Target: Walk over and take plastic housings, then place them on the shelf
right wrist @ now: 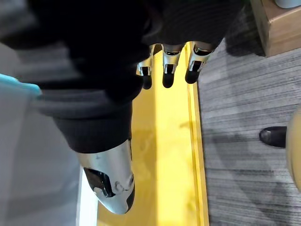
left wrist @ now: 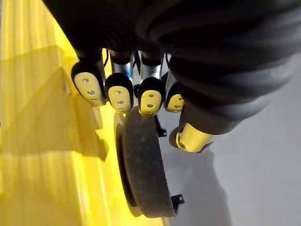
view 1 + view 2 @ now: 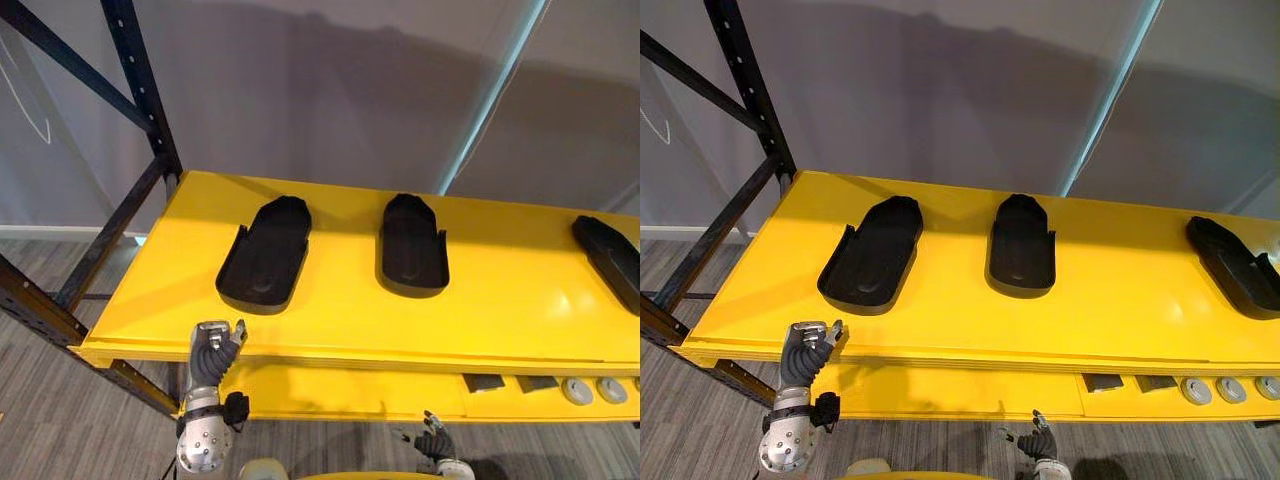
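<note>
As I looked down, the yellow shelf [image 3: 500,300] on its black frame [image 3: 140,80] stood against a grey wall [image 3: 350,90], over grey plank floor [image 3: 40,420]. My left hand [image 3: 210,355] hung at the shelf's front edge, fingers loose, gripping nothing. My right hand [image 3: 433,443] hung low, loose and empty too. Three black plastic housings [image 3: 266,255] lay on the shelf, apart.

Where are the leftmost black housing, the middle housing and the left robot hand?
leftmost black housing [image 3: 265,258], left eye view, hollow middle
middle housing [image 3: 412,250], left eye view, hollow middle
left robot hand [image 3: 210,354], left eye view, ribbed back
</note>
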Robot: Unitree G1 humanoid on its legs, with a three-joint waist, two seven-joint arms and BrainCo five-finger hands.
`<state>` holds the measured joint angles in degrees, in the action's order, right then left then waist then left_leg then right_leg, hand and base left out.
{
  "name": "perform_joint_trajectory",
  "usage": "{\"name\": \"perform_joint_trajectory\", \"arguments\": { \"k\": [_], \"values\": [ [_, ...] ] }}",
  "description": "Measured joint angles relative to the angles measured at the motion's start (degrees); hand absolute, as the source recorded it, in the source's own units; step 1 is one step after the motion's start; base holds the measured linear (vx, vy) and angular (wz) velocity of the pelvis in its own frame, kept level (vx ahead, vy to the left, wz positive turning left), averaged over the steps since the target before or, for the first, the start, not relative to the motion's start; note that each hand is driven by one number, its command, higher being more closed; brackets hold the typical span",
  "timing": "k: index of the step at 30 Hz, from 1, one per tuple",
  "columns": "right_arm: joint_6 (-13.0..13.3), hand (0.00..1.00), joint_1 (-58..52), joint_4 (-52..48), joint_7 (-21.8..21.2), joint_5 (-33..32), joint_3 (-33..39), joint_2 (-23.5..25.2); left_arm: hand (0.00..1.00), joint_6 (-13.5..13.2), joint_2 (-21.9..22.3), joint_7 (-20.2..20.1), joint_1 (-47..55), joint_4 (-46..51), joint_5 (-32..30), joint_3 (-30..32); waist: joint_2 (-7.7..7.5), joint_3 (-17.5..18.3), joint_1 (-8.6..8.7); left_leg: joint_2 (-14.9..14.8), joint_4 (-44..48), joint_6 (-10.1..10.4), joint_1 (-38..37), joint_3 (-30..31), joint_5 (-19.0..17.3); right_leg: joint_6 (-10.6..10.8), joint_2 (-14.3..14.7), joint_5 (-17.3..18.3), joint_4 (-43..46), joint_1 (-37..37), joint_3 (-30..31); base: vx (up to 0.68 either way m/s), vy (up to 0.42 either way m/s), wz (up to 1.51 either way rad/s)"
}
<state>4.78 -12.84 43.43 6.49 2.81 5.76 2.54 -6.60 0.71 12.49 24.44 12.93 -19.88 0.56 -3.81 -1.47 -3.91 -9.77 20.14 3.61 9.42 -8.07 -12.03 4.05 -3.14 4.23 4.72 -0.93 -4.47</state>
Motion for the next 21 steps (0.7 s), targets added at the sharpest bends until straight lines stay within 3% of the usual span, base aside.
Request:
{"name": "perform_joint_trajectory", "arguments": {
  "k": [12,21],
  "values": [
    [-0.21,0.00,-1.04,-2.21,0.07,0.01,0.11,-0.21,1.00,1.27,-0.30,0.44,-8.23,-4.77,-3.50,-3.98,0.09,0.47,0.70,-0.16,-0.43,0.23,-0.62,-1.61,0.04,-0.10,0.05,0.06,-0.18,0.39,1.52,0.02,0.007,-0.07],
    [-0.43,0.00,-1.03,-2.10,0.04,0.05,0.29,-0.21,1.00,1.90,-1.22,1.65,-14.71,-12.72,-4.98,-4.70,1.24,2.17,1.62,0.31,-4.60,0.93,-3.63,-3.21,1.82,-0.09,-0.17,-0.10,-1.08,0.44,3.02,0.03,-0.011,-0.09]
  ]
}}
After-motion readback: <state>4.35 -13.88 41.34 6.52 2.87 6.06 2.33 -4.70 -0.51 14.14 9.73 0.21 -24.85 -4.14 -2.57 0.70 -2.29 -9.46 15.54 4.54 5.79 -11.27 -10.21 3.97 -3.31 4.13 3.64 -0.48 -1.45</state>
